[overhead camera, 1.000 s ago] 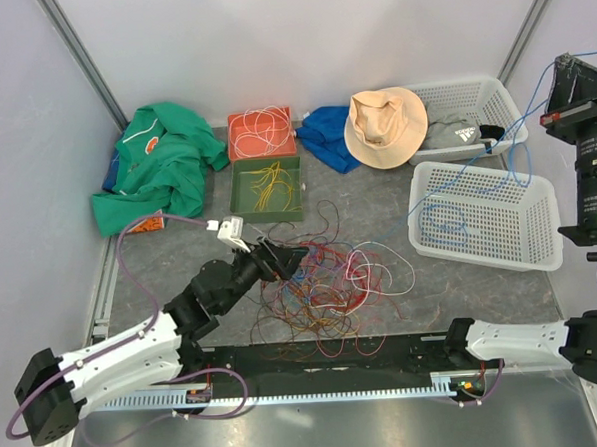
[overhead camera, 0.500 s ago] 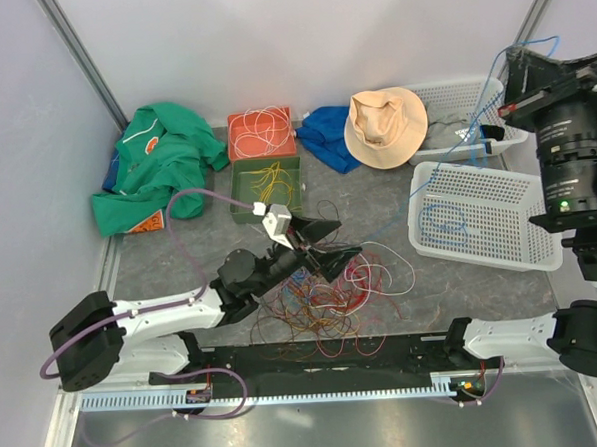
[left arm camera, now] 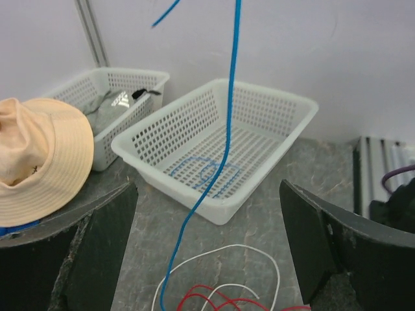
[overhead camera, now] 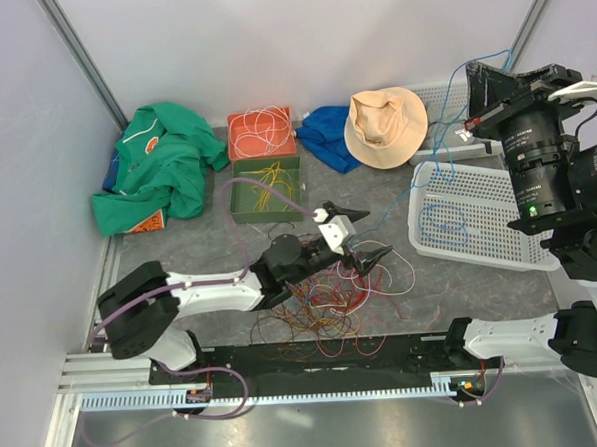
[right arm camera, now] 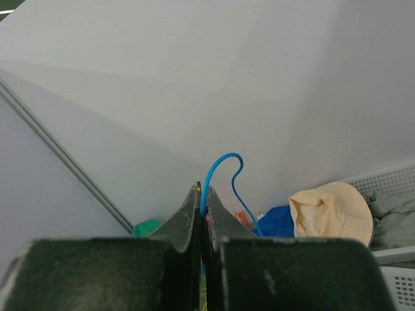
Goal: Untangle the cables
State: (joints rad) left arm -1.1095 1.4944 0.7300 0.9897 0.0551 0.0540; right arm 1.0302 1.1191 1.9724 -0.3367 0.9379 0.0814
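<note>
Pinching a probably limp, featherlight blue cable (left arm camera: 230, 97) high, your right claw (right arm camera: 202, 189) is closed; your left claw (overhead camera: 365, 236) gapes empty above the tangle (overhead camera: 317, 295). Take one strand where it runs free.

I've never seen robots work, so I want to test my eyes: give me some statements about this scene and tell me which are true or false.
1. The right hand pinches a blue cable. True.
2. The left hand is clamped on a red cable. False: it is open and empty, over the tangled cables.
3. Part of the blue cable lies in the nearer white basket. True.
4. The hat sits inside a basket. False: it lies outside, beside the farther basket.
</note>
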